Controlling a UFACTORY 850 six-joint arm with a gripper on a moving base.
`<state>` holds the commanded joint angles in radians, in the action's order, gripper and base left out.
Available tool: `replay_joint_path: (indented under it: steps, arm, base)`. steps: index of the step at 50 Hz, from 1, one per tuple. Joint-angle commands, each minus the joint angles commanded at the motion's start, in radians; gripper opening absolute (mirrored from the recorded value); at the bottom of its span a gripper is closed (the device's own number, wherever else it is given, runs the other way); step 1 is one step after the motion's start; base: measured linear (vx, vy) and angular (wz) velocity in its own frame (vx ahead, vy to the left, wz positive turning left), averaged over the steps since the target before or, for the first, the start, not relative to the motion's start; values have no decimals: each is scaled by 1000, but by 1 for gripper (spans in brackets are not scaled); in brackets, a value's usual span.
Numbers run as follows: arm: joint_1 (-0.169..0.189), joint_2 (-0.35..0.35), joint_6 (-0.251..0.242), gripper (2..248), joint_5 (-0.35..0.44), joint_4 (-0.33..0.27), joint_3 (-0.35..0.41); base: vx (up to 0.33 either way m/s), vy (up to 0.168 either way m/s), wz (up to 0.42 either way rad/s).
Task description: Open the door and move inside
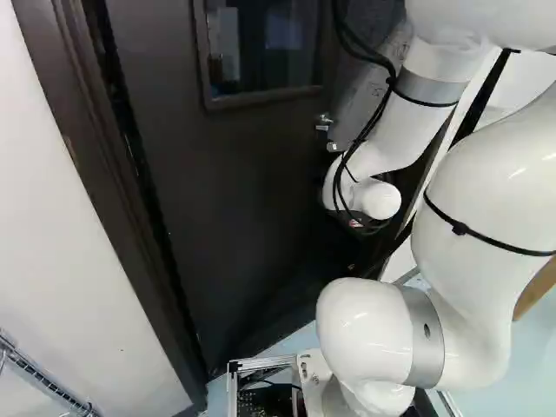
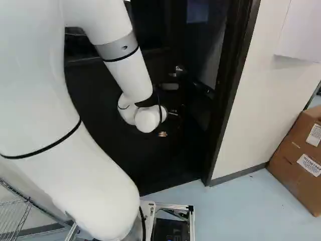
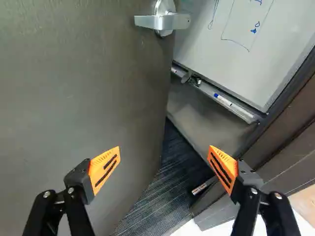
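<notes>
Two fingers of the gripper stand spread; ahead of one is the door, ajar, its long edge upright. Its handle lies farther ahead, lever crosswise to that edge. The frame stands near the other finger, and a whiteboard stands beyond the opening

Robot's arm rises R of ctr in the L base view, bends over up high, forearm slanting fwd & down to the wrist. Hand is wide open, orange pads well apart, approx. level w/ each other.
</notes>
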<state>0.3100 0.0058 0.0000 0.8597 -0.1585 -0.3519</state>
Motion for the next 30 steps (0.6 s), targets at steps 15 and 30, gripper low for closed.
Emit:
replay_joint_path:
  steps: [15, 30]
  arm:
    - [-6, -6, 0, 247, 0, 0, -6]
    - [-32, -28, 0, 247, 0, -2, -28]
  base:
    - [0, 0, 0]
    - [0, 0, 0]
